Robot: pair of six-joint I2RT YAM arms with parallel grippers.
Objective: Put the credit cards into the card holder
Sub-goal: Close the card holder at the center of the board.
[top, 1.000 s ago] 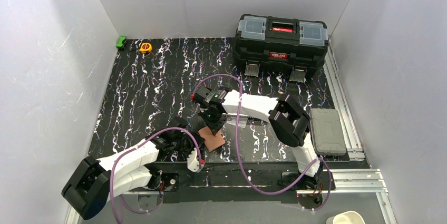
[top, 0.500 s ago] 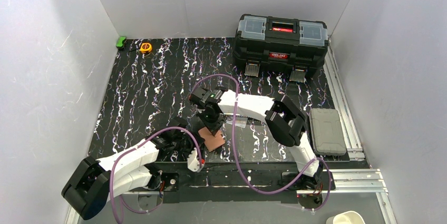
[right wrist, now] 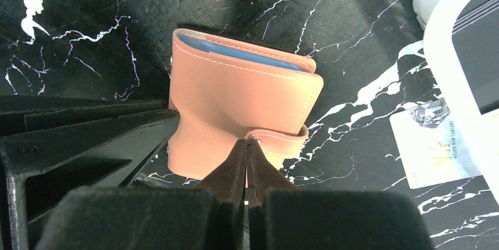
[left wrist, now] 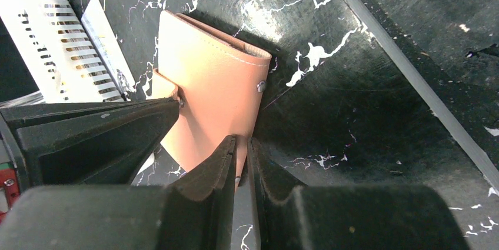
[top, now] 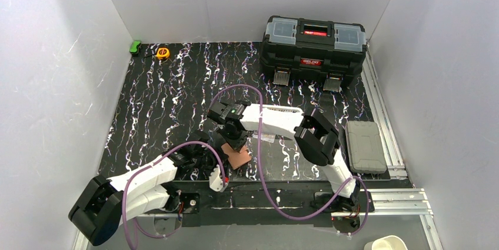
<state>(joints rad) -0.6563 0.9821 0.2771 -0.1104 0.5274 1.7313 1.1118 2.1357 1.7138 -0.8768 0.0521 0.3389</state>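
Observation:
The salmon-pink card holder (top: 239,157) lies folded on the black marbled table, near its front edge, between my two grippers. In the left wrist view my left gripper (left wrist: 242,139) is pinched on the near edge of the card holder (left wrist: 215,94). My right gripper (right wrist: 247,141) is shut on the snap tab of the card holder (right wrist: 235,94). The edge of a light blue credit card (right wrist: 241,53) shows inside the fold. A pale credit card (right wrist: 432,144) lies flat on the table to the right, and it also appears as the pale card (left wrist: 106,44) in the left wrist view.
A white slotted object (left wrist: 50,44) stands right beside the pale card. A black toolbox (top: 313,41) sits at the back right and a grey case (top: 365,146) on the right rail. A yellow tape measure (top: 162,53) and a green object (top: 136,46) lie at the back left.
My right wrist has shifted a little to the left over the card holder. The left arm and the card holder have stayed where they were.

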